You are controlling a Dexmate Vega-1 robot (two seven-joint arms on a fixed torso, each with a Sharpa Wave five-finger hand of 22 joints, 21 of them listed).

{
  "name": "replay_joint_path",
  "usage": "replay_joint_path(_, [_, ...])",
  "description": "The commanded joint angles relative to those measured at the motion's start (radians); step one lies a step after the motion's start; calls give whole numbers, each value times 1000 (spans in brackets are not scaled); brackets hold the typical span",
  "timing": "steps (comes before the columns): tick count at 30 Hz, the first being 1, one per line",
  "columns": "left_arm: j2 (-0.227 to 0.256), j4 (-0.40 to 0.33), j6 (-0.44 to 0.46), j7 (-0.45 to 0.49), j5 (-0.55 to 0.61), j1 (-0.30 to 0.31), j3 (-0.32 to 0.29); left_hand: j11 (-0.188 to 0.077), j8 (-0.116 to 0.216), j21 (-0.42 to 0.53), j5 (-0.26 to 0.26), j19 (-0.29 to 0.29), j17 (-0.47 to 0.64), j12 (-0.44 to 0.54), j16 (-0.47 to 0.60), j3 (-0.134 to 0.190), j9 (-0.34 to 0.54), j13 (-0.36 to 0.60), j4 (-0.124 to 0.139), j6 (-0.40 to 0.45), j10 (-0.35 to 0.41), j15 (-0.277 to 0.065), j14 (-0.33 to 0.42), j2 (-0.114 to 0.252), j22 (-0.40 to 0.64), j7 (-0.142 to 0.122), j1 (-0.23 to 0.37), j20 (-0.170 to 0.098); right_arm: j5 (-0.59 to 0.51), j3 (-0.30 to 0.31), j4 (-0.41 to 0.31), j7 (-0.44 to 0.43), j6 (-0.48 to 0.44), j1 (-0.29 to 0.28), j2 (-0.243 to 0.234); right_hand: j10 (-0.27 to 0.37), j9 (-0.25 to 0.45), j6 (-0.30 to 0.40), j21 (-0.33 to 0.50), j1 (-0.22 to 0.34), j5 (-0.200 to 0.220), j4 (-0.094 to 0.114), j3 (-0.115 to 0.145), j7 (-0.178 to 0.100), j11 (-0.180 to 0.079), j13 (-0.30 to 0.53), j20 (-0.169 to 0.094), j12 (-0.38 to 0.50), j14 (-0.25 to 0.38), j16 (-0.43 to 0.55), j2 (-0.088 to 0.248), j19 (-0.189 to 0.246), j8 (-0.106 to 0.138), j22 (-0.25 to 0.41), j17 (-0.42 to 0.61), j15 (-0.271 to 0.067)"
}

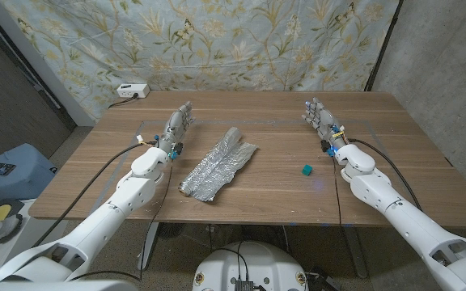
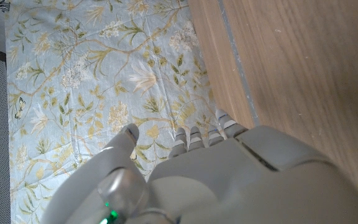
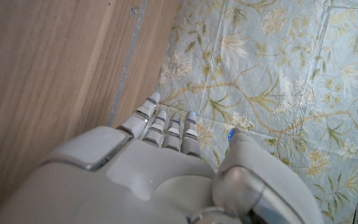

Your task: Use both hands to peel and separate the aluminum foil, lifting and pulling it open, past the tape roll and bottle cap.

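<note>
We see the crumpled foil (image 1: 218,163) mid-surface (image 1: 281,194), between our empty, fingers-apart left hand (image 1: 178,125) and right hand (image 1: 322,120); small teal thing (image 1: 307,170) nearby, too tiny to identify.

Crumpled aluminum foil (image 1: 218,165) lies spread mid-table, untouched.

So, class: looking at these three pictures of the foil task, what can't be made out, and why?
- Foil: head view, whether layers are already parted; too small, crumpled.
- Green object: head view, too small to identify.
- Left hand, right hand: wrist views, backs hidden behind the hands' palms.
</note>
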Motion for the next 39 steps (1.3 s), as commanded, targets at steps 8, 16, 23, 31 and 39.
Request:
replay_joint_path(8, [-1, -63, 42, 53, 30, 3, 20, 9, 8, 0, 8, 4, 3, 8, 6, 11, 4, 2, -13, 9, 7, 7, -1, -2, 4, 12, 18, 9, -15, 4, 18, 15, 2, 10, -26, 16, 2, 11, 5, 19, 7, -10, 15, 6, 3, 4, -65, 7, 16, 7, 0, 10, 6, 4, -5, -30])
replay_joint_path(16, [-2, -73, 45, 51, 25, 14, 22, 12, 8, -4, 9, 7, 3, 10, 5, 13, 4, 2, -22, 10, 12, 7, 2, -3, 4, 13, 23, 10, -106, -11, -55, -27, 10, -18, -86, 19, 2, 13, 5, 33, 6, -26, 23, 5, 0, 4, -64, 8, 15, 6, -2, 9, 6, 4, -12, -30])
replay_joint_path(23, [3, -84, 37, 44, 18, 23, 16, 13, 7, -6, 11, 9, 3, 10, 4, 15, 4, 2, -30, 11, 13, 8, 3, -3, 4, 16, 27, 10, -160, -18, -109, -53, 2, -32, -121, 21, 2, 14, 5, 47, 4, -42, 29, 5, -1, 4, -63, 9, 15, 6, -6, 9, 6, 4, -19, -29])
replay_joint_path(31, [23, -123, 39, 53, 2, 49, -6, 15, 6, -8, 11, 12, 3, 10, 4, 15, 5, 2, -37, 11, 16, 9, 6, -6, 4, 16, 30, 11, -263, -45, -152, -70, -10, -18, -165, 20, 2, 15, 4, 66, 1, -63, 35, 5, -2, 4, -63, 8, 13, 5, -13, 6, 5, 4, -26, -30])
replay_joint_path(39, [39, -157, 47, 64, -12, 72, -24, 19, 5, -11, 10, 15, 2, 12, 4, 13, 5, 2, -43, 10, 22, 12, 11, -10, 4, 15, 31, 14, -356, -70, -201, -73, -21, 1, -200, 16, 2, 11, 4, 81, -2, -82, 40, 2, -5, 3, -62, 7, 8, 4, -18, 4, 3, 4, -31, -30])
